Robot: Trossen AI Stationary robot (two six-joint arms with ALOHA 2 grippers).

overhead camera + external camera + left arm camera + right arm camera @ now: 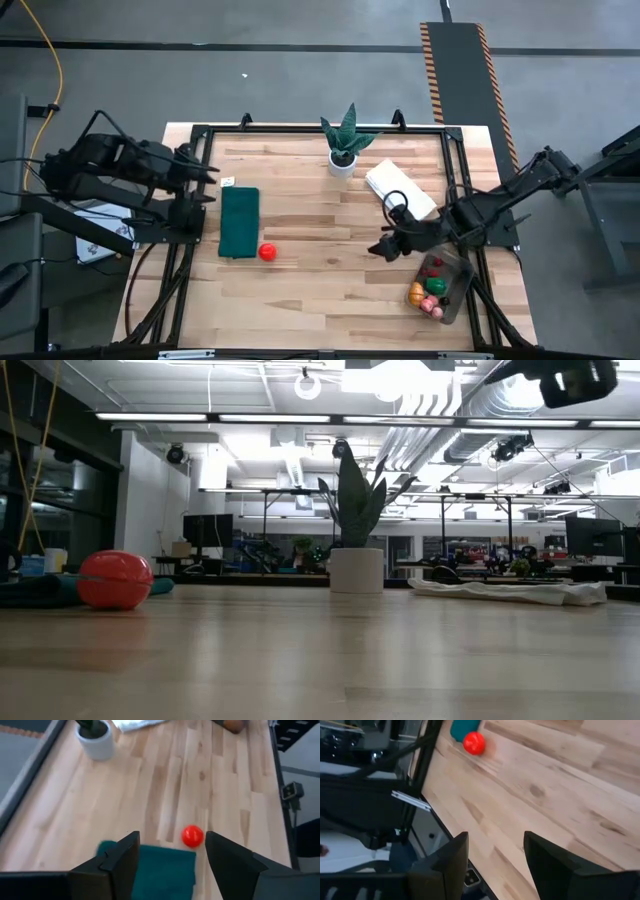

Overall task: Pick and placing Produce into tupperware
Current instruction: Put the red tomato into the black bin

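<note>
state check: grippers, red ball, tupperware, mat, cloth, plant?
left gripper: open, empty, over the left table edge.
right gripper: open, empty, beside the tupperware.
red toy fruit: loose on the table, at the mat's corner.
tupperware: lidless, holding several produce pieces.
green mat: lying flat.
white cloth: folded.
potted plant: upright.

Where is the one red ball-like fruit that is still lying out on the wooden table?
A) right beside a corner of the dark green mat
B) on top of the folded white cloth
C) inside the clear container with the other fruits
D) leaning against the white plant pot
A: in the high view the red fruit lies on the bare wood at the corner of the green mat, far from the tupperware at the table's other side.
</note>
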